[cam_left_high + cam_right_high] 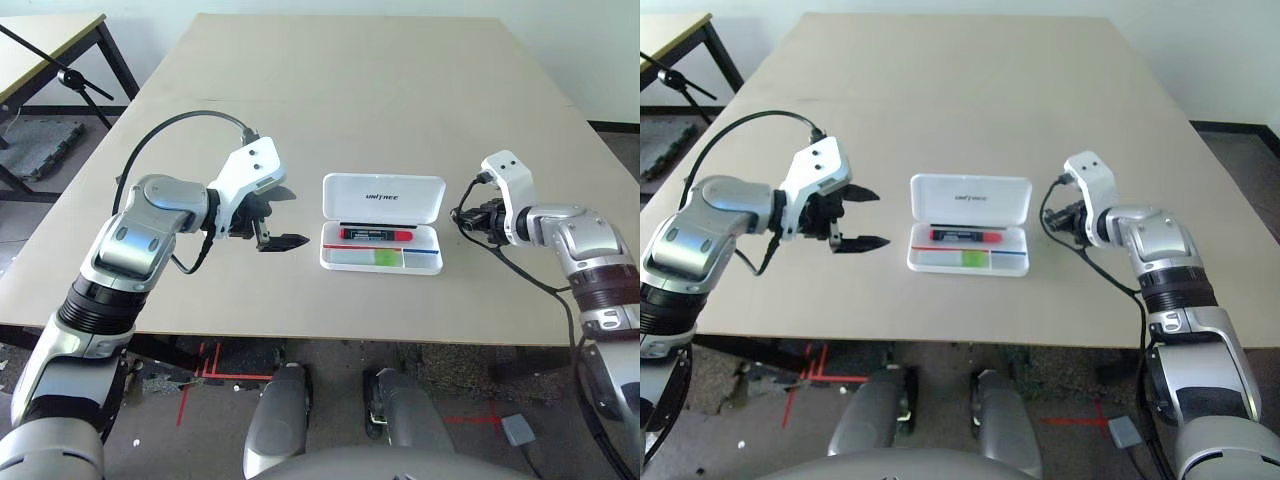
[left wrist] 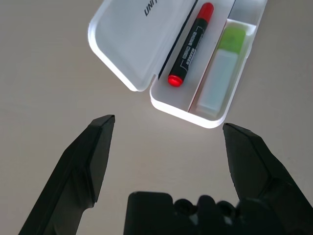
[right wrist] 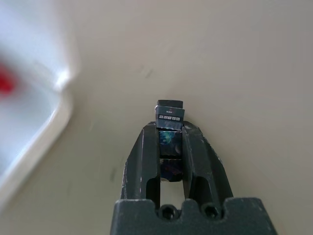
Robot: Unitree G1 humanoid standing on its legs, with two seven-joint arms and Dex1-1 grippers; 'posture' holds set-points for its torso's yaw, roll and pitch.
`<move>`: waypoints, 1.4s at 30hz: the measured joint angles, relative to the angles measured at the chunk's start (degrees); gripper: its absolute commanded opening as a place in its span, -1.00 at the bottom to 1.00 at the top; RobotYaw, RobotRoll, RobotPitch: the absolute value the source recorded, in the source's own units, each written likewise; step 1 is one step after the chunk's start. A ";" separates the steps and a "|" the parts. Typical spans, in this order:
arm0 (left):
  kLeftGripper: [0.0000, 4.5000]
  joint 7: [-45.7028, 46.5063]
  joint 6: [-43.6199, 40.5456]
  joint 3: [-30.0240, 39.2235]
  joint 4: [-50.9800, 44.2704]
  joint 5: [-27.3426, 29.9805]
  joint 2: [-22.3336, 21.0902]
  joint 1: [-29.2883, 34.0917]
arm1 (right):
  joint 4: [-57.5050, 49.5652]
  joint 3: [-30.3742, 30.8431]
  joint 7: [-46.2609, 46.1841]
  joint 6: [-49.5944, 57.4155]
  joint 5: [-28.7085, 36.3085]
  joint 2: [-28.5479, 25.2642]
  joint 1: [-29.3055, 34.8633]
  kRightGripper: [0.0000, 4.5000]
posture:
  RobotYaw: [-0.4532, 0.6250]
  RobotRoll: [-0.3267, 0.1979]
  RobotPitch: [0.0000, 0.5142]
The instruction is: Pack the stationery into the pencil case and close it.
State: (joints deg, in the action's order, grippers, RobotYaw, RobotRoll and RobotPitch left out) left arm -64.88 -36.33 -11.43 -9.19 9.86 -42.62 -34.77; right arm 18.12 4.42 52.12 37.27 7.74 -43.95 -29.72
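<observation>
While spread wide under both arms, beige table (image 1: 400, 110) with a matte, bare top, running back toward a pale wall; grey floor beyond its edges, red tape marks on the floor (image 1: 205, 365) below the near edge, and part of a second table with black legs (image 1: 60, 50) at far left. Near the middle of the tabletop, white pencil case (image 1: 383, 196) lying open, lid folded back flat with its dark lettering facing up, tray toward the robot. Inside the tray, black marker with red cap (image 1: 377, 234) along the strip nearest the hinge, and lime-green highlighter (image 2: 221, 63) in the next compartment beside it, apart from the marker behind a thin divider. Just left of the case, left gripper (image 1: 279, 221) hanging above the surface with both black fingers spread wide and nothing between them. Right of the case, near its short end, right gripper (image 3: 171, 134) clamped on a small dark rectangular block (image 3: 169, 115), its tip sticking out past the fingertips, seemingly lifted a little off the tabletop, though hard to judge from the blurred wrist view.
</observation>
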 measured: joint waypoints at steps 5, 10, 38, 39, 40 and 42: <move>1.00 -0.27 2.06 0.62 1.28 1.93 -0.01 0.81 | -5.52 -0.14 10.46 -7.64 0.75 -8.05 2.63 -0.85 | 0.31 0.25 -0.59; 1.00 -1.49 2.18 2.60 2.15 6.09 0.20 1.38 | -10.50 -0.28 21.89 -13.82 2.74 -14.63 4.01 -0.85 | 0.28 0.25 -0.62; 1.00 -0.72 0.78 6.87 1.30 14.61 3.05 3.99 | -5.38 13.53 31.02 -22.37 -3.44 -0.60 -7.64 -0.85 | 0.39 0.25 -0.55; 1.00 -0.67 0.77 6.87 1.09 14.66 3.05 3.99 | -4.94 13.57 31.03 -22.67 -3.59 -0.43 -7.68 -0.85 | 0.39 0.25 -0.55; 1.00 -0.60 0.77 6.87 1.09 14.67 3.00 4.00 | -4.48 13.58 31.04 -23.08 -3.94 -0.32 -7.69 -0.85 | 0.39 0.25 -0.55; 1.00 -0.39 0.74 6.87 1.09 14.67 2.94 4.03 | -3.96 13.58 31.09 -23.60 -4.33 -0.22 -7.71 -0.85 | 0.39 0.25 -0.55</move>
State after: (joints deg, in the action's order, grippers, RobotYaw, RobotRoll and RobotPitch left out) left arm -65.27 -35.59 -4.57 -8.10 24.53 -39.68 -30.74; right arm 14.16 18.00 83.21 13.67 3.41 -44.17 -37.43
